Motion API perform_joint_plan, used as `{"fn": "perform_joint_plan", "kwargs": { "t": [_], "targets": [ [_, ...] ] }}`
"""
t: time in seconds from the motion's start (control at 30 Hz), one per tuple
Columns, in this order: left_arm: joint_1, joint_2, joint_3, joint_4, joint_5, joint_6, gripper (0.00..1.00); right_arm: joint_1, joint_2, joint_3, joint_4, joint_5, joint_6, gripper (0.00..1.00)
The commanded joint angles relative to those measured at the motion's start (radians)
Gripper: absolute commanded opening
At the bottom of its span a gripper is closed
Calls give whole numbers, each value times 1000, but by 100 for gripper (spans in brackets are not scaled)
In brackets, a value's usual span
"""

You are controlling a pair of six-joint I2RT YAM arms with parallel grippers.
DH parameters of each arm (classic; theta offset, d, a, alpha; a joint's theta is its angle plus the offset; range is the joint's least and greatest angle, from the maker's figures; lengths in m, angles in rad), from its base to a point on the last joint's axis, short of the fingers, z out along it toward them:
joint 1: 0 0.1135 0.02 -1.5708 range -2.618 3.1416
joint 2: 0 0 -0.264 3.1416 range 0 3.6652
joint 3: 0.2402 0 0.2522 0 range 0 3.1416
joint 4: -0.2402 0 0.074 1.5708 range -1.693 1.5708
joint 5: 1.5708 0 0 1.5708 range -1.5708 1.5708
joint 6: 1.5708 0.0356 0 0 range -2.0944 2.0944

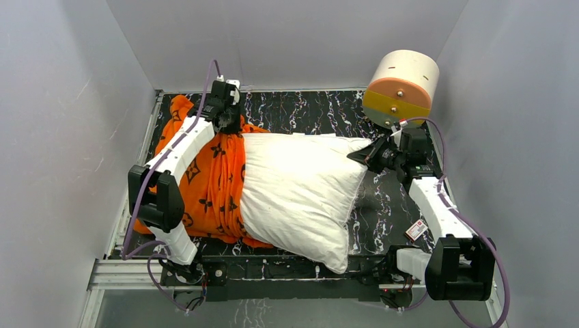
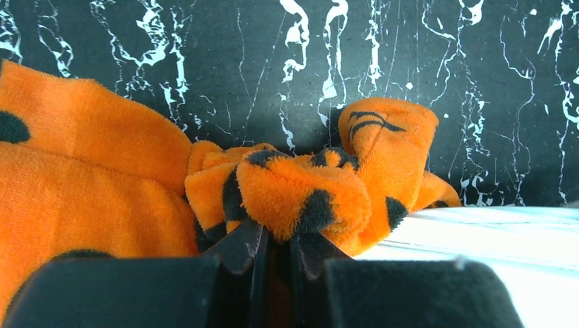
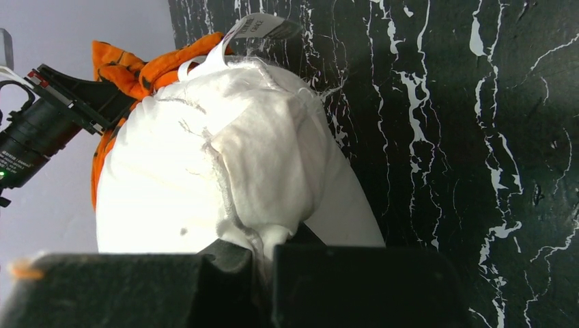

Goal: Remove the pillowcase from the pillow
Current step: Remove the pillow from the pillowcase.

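Held at both ends across the black marbled worktop (image 1: pixel 307 109).

Seen with the left gripper (image 1: pixel 229 123) clamped tight on a bunched fold of the pillowcase (image 1: pixel 205 184) near the far left corner, and with the right gripper (image 1: pixel 369 154) closed on the far right corner of the pillow (image 1: pixel 300 195), close to a sewn-in tag (image 3: pixel 256 27). Gathered over the pillow's left end only, towards the worktop's left edge, with the white right part bare and reaching the near edge.
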Motion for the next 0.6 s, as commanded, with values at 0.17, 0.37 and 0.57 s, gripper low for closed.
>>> {"fn": "perform_joint_plan", "kwargs": {
  "t": [0.17, 0.37, 0.57],
  "targets": [
    [83, -50, 38, -30, 130, -2, 38, -63, 47, 175, -148, 119, -140, 0],
    [-172, -78, 118, -146, -134, 72, 88, -58, 153, 333, -332, 326, -227, 5],
    [-245, -210, 93, -133, -116, 5, 98, -58, 243, 520, -475, 416, -343, 66]
  ]
}}
